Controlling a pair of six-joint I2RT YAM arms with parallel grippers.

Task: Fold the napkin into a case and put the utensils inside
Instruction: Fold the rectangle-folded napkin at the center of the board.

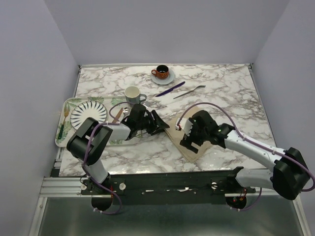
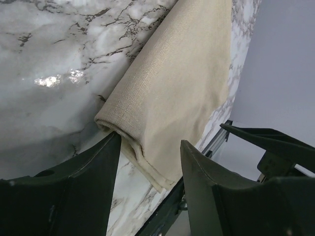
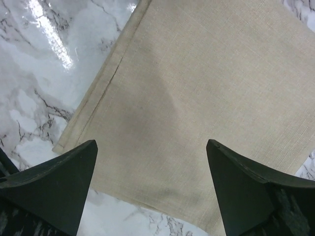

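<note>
Left wrist view: folded napkin (image 2: 172, 83) lay on the counter (image 2: 44, 44) near its front edge, rolled end between the part-open, ungripping jaws of the left end effector (image 2: 150, 142); right end effector (image 3: 151, 145) gaped wide, empty, just above; advisable to pin the cloth flat and pinch the fold squarely.

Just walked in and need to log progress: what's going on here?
The robot is working on a folded beige napkin on the marble table. The left hand straddles its folded corner, open; the right hand hovers open over the cloth. The purple knife and silver fork lie farther back, not yet inside.
</note>
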